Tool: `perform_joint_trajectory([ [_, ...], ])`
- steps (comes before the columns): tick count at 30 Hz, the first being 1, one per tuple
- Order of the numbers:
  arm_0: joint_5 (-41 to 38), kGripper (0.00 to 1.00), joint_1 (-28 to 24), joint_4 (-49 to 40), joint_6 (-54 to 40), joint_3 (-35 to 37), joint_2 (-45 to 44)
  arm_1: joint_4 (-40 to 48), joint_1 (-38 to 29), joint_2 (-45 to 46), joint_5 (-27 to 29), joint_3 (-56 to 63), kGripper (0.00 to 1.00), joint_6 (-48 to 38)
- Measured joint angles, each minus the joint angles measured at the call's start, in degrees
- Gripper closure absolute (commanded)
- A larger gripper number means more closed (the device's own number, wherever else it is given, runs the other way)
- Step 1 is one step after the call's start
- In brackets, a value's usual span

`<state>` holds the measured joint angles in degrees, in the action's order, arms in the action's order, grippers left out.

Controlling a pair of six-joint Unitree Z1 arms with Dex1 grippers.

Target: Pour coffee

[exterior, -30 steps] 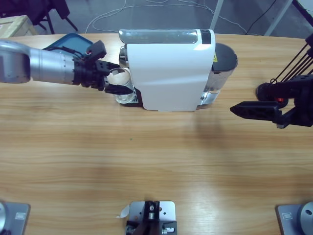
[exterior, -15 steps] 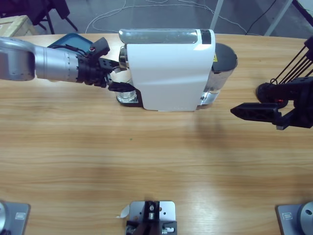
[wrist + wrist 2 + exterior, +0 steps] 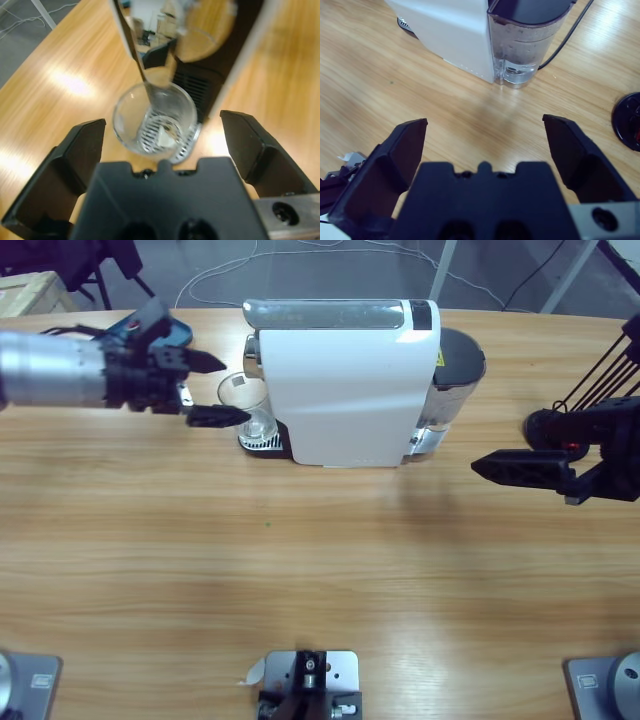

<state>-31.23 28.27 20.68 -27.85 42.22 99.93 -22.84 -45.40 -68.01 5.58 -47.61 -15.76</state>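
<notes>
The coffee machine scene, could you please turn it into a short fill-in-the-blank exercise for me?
1. The clear glass stands on the drip tray of the white ____.
2. The jaws of the left gripper are ____, on either side of the glass but not gripping it.
3. The glass holds ____ coffee so far.
4. The right gripper hangs over bare ____, to one side of the water tank.

Missing words: coffee machine; open; no; table
</notes>
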Motion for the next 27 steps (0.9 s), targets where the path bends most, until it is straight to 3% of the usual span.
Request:
perform_joint_trajectory([
  [5, -0.04, 0.0, 0.1, -0.02, 3.81, -6.0, -8.86, -0.35, 0.11, -0.71, 2.23, -4.15, 0.011, 0.74],
  [6, 0.05, 0.0, 0.14, -0.32, 5.31, -7.2, -11.54, -1.74, 0.89, -1.38, 3.05, -6.74, 0.101, 0.77],
  [8, 0.09, 0.0, 0.37, -3.88, 8.89, -7.91, -16.71, -7.0, 4.53, -4.06, 2.96, -14.55, 0.305, 0.77],
  [9, 0.42, 0.0, 0.83, -6.66, 10.07, -7.88, -18.92, -9.78, 6.74, -6.15, 2.88, -19.46, 0.7, 1.04],
  [10, 1.3, 0.0, 1.62, -9.58, 11.11, -7.81, -20.97, -11.66, 8.56, -7.94, 2.55, -23.73, 0.997, 1.73],
  [14, 7.86, 0.0, 4.9, -21.8, 13.55, -5.22, -27.88, -18.71, 13.98, -15.53, -2.12, -40.16, 1.0, 5.68],
  [18, 12.6, 0.0, 6.3, -30.46, 13.97, -1.63, -30.98, -24.59, 15.22, -22.22, -3.17, -52.54, 1.0, 6.82],
  [27, 13.27, 0.0, 6.82, -32.7, 19.59, -0.92, -31.56, -31.42, 14.81, -34.13, -6.28, -62.08, 1.0, 7.13],
])
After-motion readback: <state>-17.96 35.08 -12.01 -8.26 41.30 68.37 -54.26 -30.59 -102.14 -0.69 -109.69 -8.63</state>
